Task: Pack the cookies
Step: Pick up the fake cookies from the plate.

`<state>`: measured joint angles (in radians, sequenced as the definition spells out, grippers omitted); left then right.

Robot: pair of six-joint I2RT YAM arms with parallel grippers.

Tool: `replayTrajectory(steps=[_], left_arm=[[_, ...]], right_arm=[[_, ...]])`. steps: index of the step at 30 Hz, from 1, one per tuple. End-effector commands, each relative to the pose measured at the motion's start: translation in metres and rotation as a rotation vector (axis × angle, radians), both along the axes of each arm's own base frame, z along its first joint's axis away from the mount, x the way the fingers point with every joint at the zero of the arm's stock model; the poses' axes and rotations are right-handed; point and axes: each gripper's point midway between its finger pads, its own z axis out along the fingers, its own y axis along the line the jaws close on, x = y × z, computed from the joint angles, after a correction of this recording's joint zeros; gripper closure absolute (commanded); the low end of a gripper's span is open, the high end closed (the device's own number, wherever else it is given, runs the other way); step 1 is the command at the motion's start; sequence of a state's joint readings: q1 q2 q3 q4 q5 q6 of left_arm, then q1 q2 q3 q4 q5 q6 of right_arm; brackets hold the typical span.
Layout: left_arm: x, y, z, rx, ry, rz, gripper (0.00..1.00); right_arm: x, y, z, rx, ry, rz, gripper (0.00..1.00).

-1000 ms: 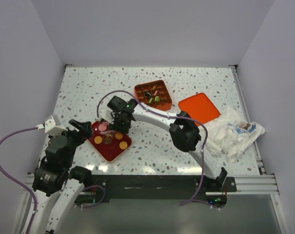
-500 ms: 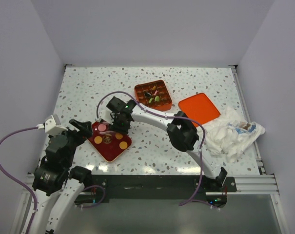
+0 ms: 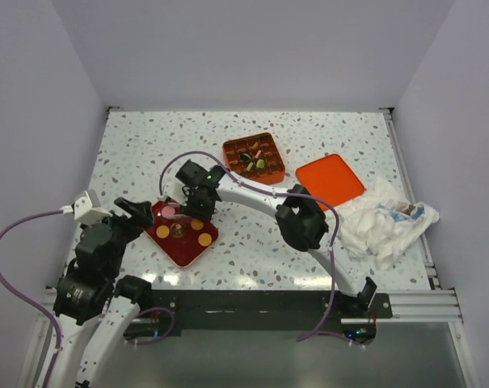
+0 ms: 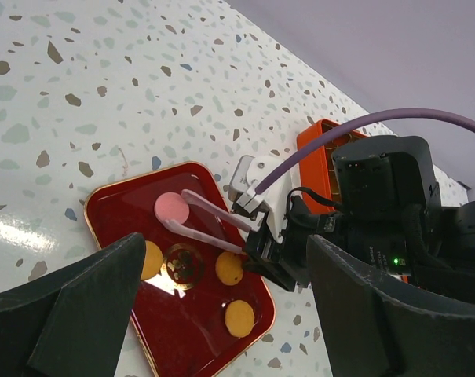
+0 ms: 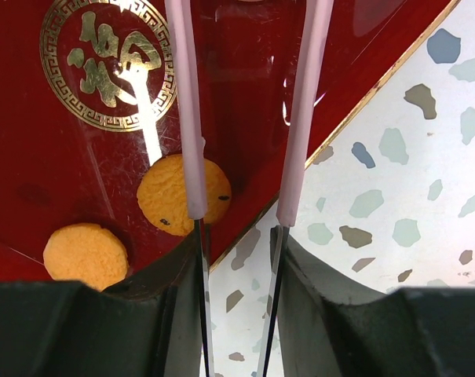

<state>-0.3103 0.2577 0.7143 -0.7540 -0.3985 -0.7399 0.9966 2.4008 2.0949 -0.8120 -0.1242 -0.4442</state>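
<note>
speckled table (image 3: 131, 153), red tray (image 4: 119, 216) — three orange cookies (image 4: 231, 269), one pink cookie (image 4: 170, 207); left pincer (image 3: 136, 211) released, right pincer (image 4: 184, 214) unclear

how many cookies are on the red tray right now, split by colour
pink cookie: 1
orange cookies: 3
total on the red tray: 4

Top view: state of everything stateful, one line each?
left hand, open, empty
right hand, shut on tongs
tongs, tips either side of pink cookie
box, open, cookies inside
lid, off, flat beside box
orange cookies, three loose on red tray
cloth, crumpled
</note>
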Motion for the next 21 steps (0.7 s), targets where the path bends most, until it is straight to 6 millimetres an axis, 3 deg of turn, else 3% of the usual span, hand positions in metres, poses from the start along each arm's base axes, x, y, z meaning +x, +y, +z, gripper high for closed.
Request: replayTrajectory(steps=[1,9,14,21], left_arm=[[-0.001,0.004,0.017,0.004,-0.034,0.013,0.11],[-0.002,0.004,0.017,0.001,-0.039,0.015,0.11],[-0.003,0.005,0.016,0.001,-0.038,0.017,0.11],[0.0,0.003,0.014,0.001,-0.035,0.01,0.11]], right_arm=[[0.005,0.014,0.014,0.05,-0.028,-0.003,0.71],[0.003,0.012,0.033,0.087,-0.022,0.005,0.83],[-0.001,0.01,0.06,0.14,-0.014,0.02,0.87],[-0.009,0.0,0.072,0.162,0.0,0.032,0.9]])
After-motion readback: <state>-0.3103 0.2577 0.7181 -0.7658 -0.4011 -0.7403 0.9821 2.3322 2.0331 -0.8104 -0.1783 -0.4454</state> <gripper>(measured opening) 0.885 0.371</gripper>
